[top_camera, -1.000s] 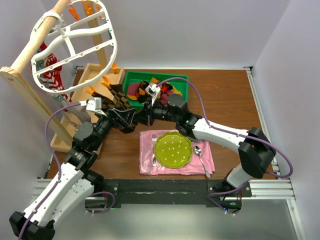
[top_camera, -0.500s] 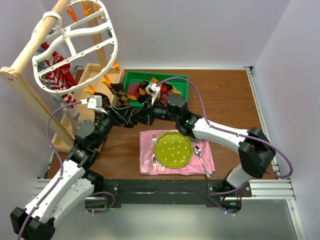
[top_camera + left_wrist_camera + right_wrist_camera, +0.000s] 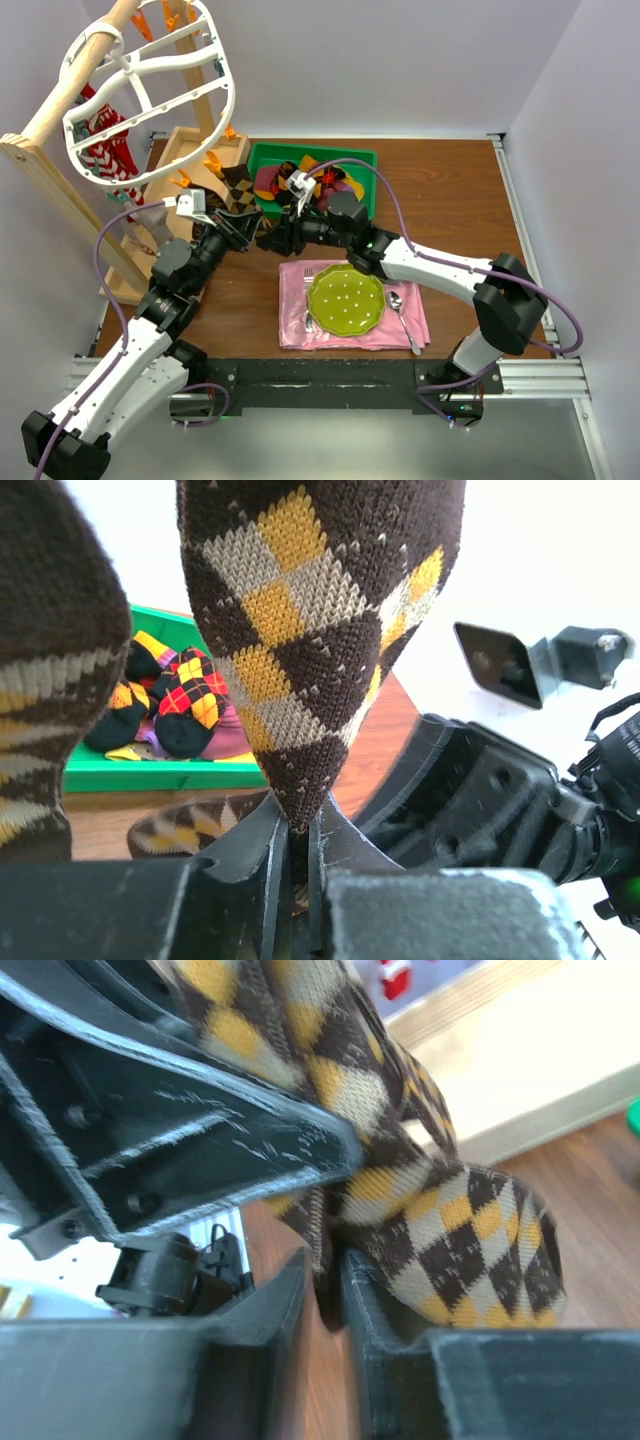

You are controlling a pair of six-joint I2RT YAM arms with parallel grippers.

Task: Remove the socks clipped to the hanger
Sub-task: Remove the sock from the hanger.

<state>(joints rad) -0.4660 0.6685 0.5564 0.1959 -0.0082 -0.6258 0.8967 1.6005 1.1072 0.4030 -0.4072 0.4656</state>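
Observation:
The white oval hanger [image 3: 226,75] hangs on the wooden pole at the upper left. A red-and-white striped sock [image 3: 104,152] stays clipped under it. A dark brown argyle sock [image 3: 238,187] hangs below the orange clips. My left gripper [image 3: 240,221] is shut on that sock's middle, pinched between the jaws [image 3: 296,825]. My right gripper [image 3: 268,240] is right beside it. In the right wrist view its jaws [image 3: 326,1290] stand slightly apart, with only a loose edge of the argyle sock [image 3: 450,1220] hanging in the gap.
A green bin [image 3: 310,150] holding several socks sits behind the grippers. A pink napkin [image 3: 296,330] with a green plate [image 3: 346,298], fork and spoon lies in front. The wooden rack [image 3: 62,192] stands at the left.
My left gripper has shut on the argyle sock's middle. My right gripper's jaws have parted, loosening their hold on the sock, and that arm has shifted slightly left.

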